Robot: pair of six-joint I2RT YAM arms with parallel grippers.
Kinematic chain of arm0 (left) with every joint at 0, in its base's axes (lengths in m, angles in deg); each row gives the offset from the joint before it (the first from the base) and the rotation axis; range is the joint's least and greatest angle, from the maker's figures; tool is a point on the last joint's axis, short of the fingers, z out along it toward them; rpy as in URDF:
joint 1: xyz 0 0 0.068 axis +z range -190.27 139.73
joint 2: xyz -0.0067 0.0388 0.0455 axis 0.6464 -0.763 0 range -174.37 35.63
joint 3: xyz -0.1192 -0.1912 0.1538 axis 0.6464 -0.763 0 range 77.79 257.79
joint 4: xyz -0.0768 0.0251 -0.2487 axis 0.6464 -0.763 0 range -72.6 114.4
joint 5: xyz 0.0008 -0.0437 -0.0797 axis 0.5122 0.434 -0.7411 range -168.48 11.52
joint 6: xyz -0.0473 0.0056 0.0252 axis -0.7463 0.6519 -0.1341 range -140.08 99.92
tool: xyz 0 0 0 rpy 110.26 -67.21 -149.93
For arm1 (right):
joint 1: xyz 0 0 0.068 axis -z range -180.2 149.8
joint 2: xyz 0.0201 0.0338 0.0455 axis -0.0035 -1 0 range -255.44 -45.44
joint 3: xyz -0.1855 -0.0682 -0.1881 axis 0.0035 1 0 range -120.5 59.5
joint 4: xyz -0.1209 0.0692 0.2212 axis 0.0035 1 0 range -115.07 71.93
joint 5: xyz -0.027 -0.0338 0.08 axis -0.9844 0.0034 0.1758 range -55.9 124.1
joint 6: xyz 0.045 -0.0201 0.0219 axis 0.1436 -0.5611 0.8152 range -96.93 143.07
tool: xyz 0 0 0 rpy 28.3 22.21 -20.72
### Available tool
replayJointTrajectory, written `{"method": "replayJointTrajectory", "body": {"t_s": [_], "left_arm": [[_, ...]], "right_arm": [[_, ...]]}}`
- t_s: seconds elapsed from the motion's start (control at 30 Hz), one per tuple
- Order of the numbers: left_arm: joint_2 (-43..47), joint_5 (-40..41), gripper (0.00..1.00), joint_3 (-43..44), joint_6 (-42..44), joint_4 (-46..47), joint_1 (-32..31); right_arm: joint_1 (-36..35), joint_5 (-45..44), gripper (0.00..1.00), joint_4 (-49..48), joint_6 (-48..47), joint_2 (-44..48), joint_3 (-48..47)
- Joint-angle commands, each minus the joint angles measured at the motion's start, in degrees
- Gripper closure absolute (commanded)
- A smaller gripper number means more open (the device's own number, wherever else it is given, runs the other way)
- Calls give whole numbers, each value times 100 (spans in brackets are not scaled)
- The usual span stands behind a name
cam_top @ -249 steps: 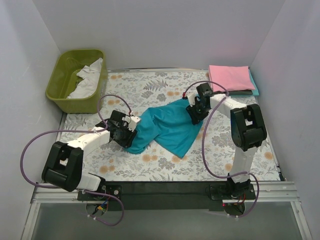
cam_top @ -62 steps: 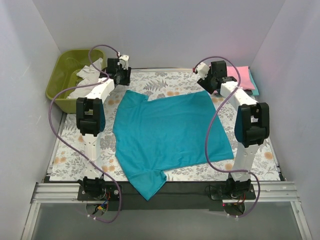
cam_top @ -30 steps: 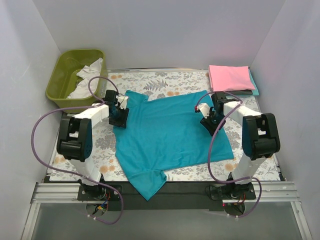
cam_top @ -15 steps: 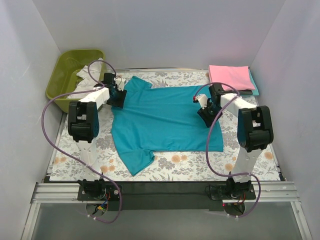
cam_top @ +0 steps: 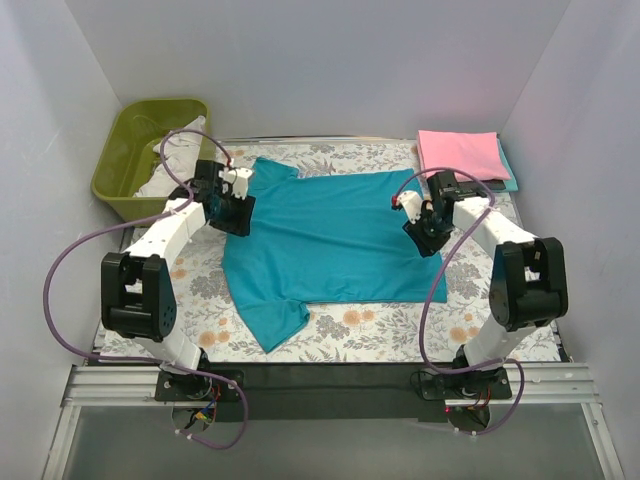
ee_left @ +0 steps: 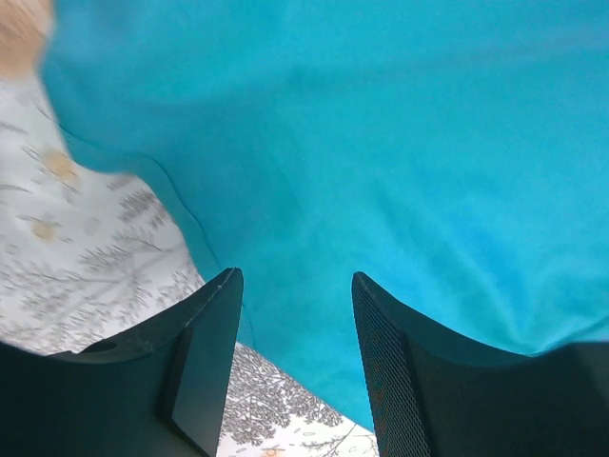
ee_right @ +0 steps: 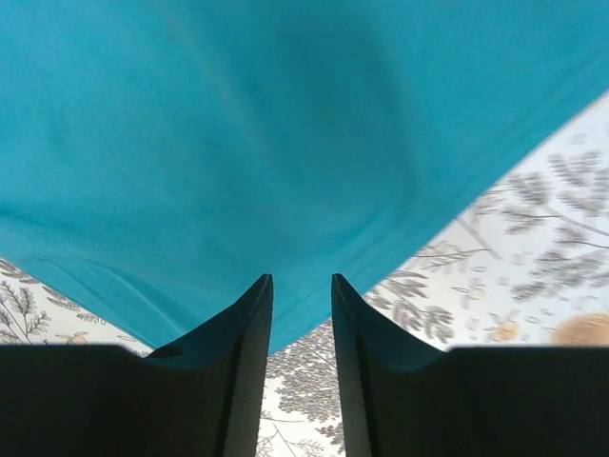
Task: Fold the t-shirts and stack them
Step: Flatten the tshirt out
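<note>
At the far-left corner the olive tub is holding some pale cloth. Just right of it, the left gripper is hanging over the left edge of the teal t-shirt near a sleeve, its fingers standing apart with nothing between them. The shirt is lying spread across the middle of the floral tablecloth, with one sleeve pointing toward the near edge. The right gripper is sitting over the shirt's right hem, its fingers narrowly apart and empty. In the far-right corner the pink t-shirt is lying folded. The teal cloth is looking light and limp, likely to drag and wrinkle. Pinching it at two matching edge points, hem and shoulder, is probably going to give the cleanest fold.
</note>
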Motion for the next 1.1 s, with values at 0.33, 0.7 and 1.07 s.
{"method": "replayJointTrajectory", "body": {"t_s": [0.33,0.7,1.07], "left_arm": [[409,93,57,-1465,473,-12,-108],[1260,752,62,-3135,1044,-81,-100],[2228,797,47,-2637,1414,-803,23]], "right_arm": [[-20,-140,76,159,-308,-356,821],[-301,-175,73,264,-387,117,1507],[-609,-61,53,959,-283,1216,2009]]}}
